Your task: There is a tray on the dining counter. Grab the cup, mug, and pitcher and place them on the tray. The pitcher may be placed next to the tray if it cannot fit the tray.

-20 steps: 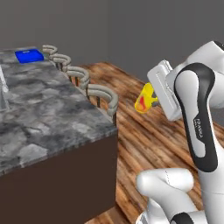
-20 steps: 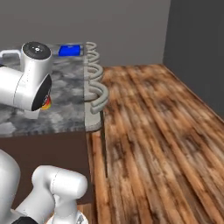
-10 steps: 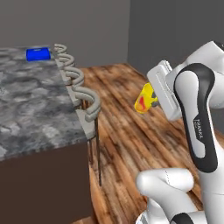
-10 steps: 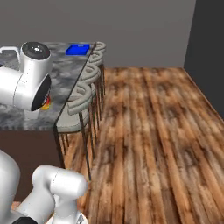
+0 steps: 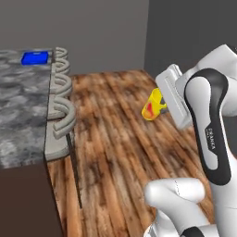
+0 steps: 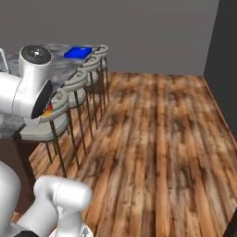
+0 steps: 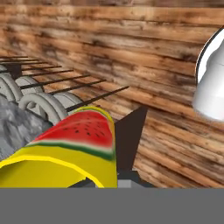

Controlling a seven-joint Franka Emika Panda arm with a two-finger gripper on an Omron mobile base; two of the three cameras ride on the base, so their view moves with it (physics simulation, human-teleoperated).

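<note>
Yellow cup tilted, held midair; blue tray flat on dining counter.

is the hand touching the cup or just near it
Touching. In the hand view the cup lies pressed against a dark fingertip of the hand, with no gap between them.

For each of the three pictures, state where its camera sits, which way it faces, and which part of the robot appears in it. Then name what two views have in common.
Left base view: behind the arm's left, facing forward over the stools and counter; white arm at right, gripper shut on the cup.
Right base view: behind the arm's right, facing the wooden floor; arm at left.
Hand view: on the hand, looking along the cup, one dark fingertip beside it.
Both base views share the blue tray, stools and floor.
</note>
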